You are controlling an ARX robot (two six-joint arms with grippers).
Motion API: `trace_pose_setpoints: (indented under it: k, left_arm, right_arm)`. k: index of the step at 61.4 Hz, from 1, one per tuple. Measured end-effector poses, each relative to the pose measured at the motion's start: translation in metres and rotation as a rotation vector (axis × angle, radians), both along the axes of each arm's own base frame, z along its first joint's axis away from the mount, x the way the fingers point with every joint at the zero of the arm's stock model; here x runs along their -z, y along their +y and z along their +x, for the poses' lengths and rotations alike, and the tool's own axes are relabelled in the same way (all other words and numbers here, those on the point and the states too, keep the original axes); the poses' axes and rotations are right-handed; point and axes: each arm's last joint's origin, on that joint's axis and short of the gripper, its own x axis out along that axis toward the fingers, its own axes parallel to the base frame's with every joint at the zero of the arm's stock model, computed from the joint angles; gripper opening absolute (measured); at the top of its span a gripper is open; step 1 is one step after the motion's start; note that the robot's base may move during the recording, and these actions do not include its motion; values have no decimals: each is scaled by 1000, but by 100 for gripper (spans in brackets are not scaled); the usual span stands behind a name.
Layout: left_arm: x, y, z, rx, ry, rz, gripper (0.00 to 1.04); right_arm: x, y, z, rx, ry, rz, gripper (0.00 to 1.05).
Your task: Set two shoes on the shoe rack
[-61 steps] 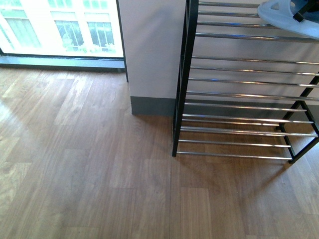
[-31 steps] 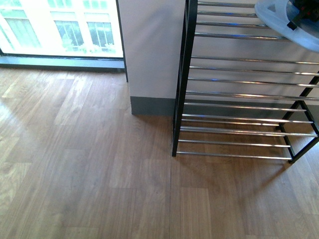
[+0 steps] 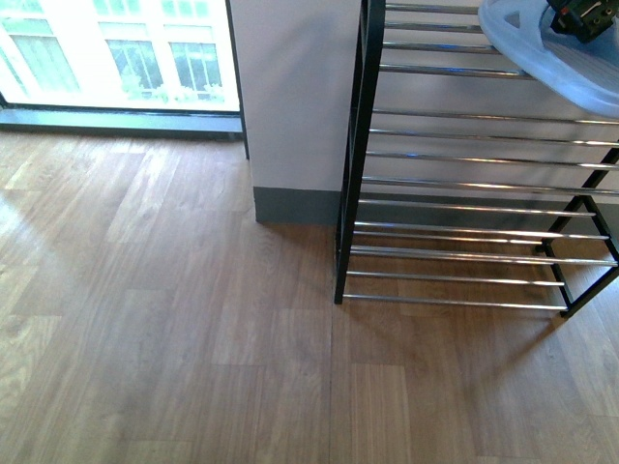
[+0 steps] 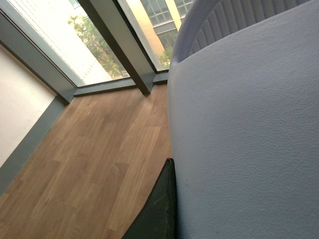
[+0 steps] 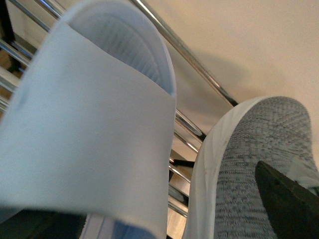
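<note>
Front view, change: shoe (image 3: 542, 53) at the upper right of the frame sits further left and lower than half a second ago, now crossing more of the chrome bars.
Front view, arm: a dark gripper part (image 3: 583, 16) shows at the top right corner, on the shoe; which arm it belongs to is unclear, and so is how its jaws stand.
Front view, room: shoe rack (image 3: 360, 145) stands on the right against a pale wall (image 3: 290, 97); wooden floor (image 3: 164, 319) fills the lower frame, window (image 3: 116, 53) at upper left.
Left wrist view, shoe: pale blue pebbled strap (image 4: 249, 149) fills the right of the frame, very close.
Left wrist view, gripper: a dark finger (image 4: 159, 209) at the lower centre lies against the strap; the left jaws' grip cannot be judged.
Left wrist view, room: wooden floor and window frame at the left.
Right wrist view, shoes: white sole (image 5: 84, 129) at the left, grey knit toe (image 5: 254, 159) at the right, chrome bars between.
Right wrist view, gripper: a dark finger (image 5: 286, 199) at the lower right rests on the knit; the right jaws' state cannot be told.
</note>
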Motion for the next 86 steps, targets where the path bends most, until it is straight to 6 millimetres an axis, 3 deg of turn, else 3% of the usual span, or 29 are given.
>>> trace_pose_setpoints:
  k: [11, 24, 45, 72, 86]
  left_arm:
    - [0, 0, 0, 0, 0, 0, 2]
    - [0, 0, 0, 0, 0, 0, 2]
    - [0, 0, 0, 0, 0, 0, 2]
    - [0, 0, 0, 0, 0, 0, 2]
    - [0, 0, 0, 0, 0, 0, 2]
  right_arm:
    - [-24, -7, -18, 36, -78, -64, 95]
    - [-29, -25, -36, 69, -102, 16, 96]
    - [-67, -29, -109, 75, -280, 211, 96]
    - [-36, 2, -223, 204, -546, 460, 96]
    - [-1, 16, -274, 303, -616, 572, 96]
